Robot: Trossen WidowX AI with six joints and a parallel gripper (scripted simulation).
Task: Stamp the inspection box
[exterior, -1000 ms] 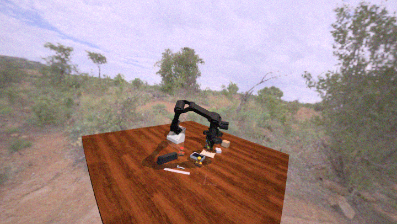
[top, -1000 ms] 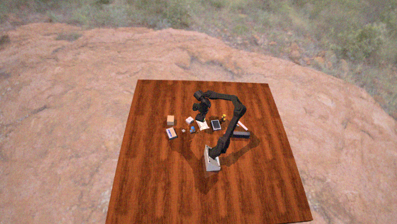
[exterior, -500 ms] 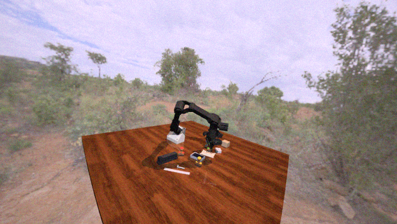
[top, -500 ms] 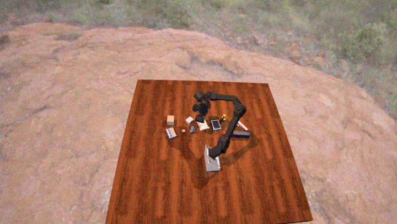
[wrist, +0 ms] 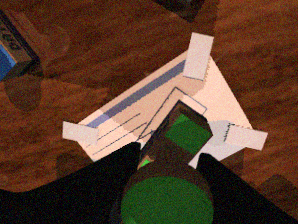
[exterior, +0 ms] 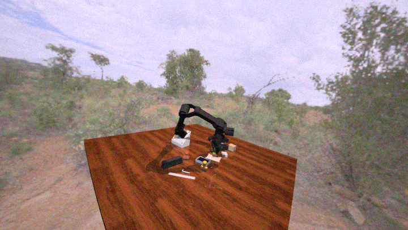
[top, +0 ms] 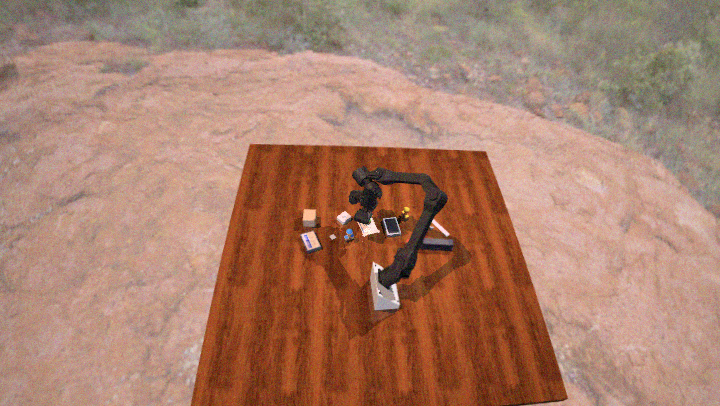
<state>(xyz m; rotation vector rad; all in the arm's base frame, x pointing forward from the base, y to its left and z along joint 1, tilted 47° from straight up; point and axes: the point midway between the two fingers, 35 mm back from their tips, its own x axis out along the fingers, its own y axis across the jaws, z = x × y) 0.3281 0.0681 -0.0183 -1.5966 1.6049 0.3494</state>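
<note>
My gripper (top: pixel 362 220) (exterior: pixel 215 153) (wrist: pixel 168 156) is shut on the green stamp (exterior: pixel 213 153) (wrist: pixel 167 200), whose round green knob and green-topped base show in the wrist view. The stamp is low over the taped card (top: pixel 369 228) (exterior: pixel 215 158) (wrist: pixel 222 92). Its base covers much of the outlined box (wrist: pixel 190 97); the box's upper corner shows beyond it. Whether the stamp's face touches the card cannot be told, and the card under it is hidden. The open ink pad (top: pixel 391 226) (exterior: pixel 200 160) lies beside the card, with a dark surface.
A blue stamp (top: pixel 348 232) (wrist: pixel 7 57) stands on the card's other side. A yellow stamp (top: pixel 406 209) (exterior: pixel 204 162) is by the pad. A red stamp (exterior: pixel 186 156), black block (top: pixel 437 245) (exterior: pixel 171 162), white strip (exterior: pixel 181 175), white box (top: pixel 343 217) (exterior: pixel 224 154) and tan block (top: pixel 309 217) (exterior: pixel 232 147) stand around.
</note>
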